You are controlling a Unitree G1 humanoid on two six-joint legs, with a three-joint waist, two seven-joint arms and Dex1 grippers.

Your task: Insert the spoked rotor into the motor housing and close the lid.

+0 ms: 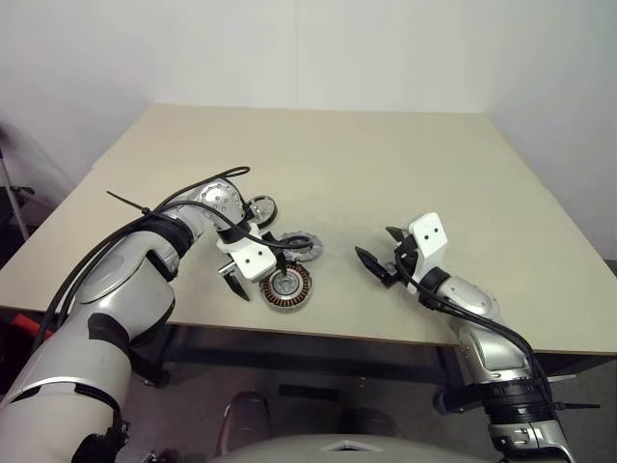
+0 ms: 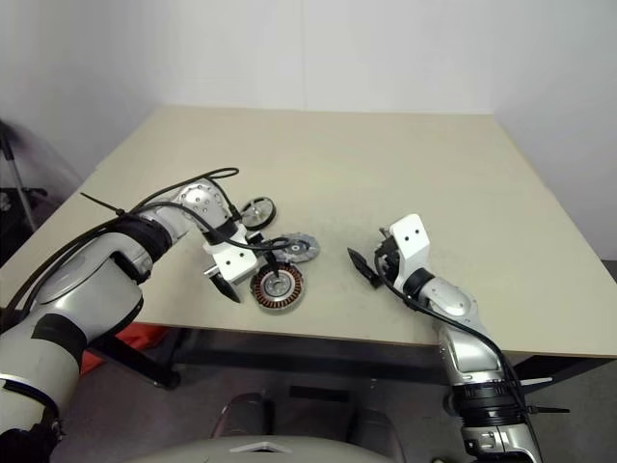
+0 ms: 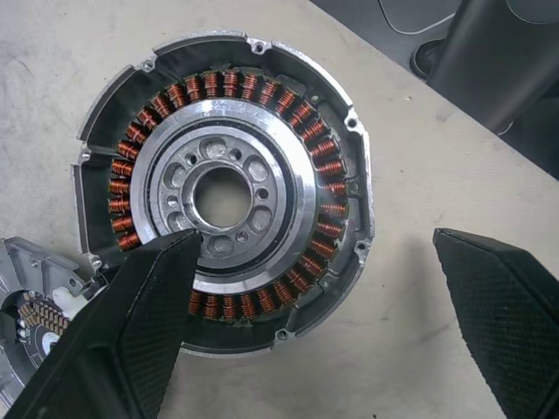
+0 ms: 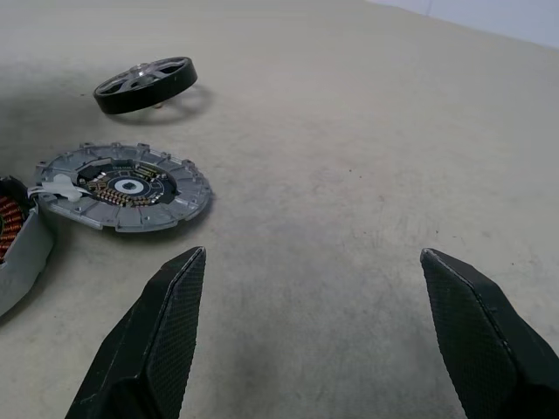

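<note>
Left claw: two-fingered black left gripper [image 1: 258, 282] hangs pointing steeply down over the motor housing, fingers spread wide and empty; in the left wrist view one finger [image 3: 131, 332] overlaps the housing's near rim and the other stands off to the side over bare table. Whether a fingertip touches the housing I cannot tell.
Right claw: black right gripper [image 4: 314, 340] is released too, fingers far apart with nothing between them, pointing roughly level toward the parts from well apart.
Housing: round shallow grey metal motor housing [image 3: 229, 196], ringed inside with copper-brown windings around a silver hub, lies open side up near the table's front edge. Its centre is bare; no rotor sits in it.
Lid: flat grey round lid [image 4: 122, 186] with a notched rim lies just beside the housing, nearly touching it, with what looks like a small circuit ring facing up.
Rotor: small silver spoked rotor [image 4: 146, 83] with a dark rim rests on the table beyond the lid, slightly tilted, apart from both.
Surface: plain beige table [image 1: 386, 164] carries all three parts.
Progress: by my reading nothing is done yet. Picking up the rotor, seating it over the hub, then fetching and fitting the lid all remain.
</note>
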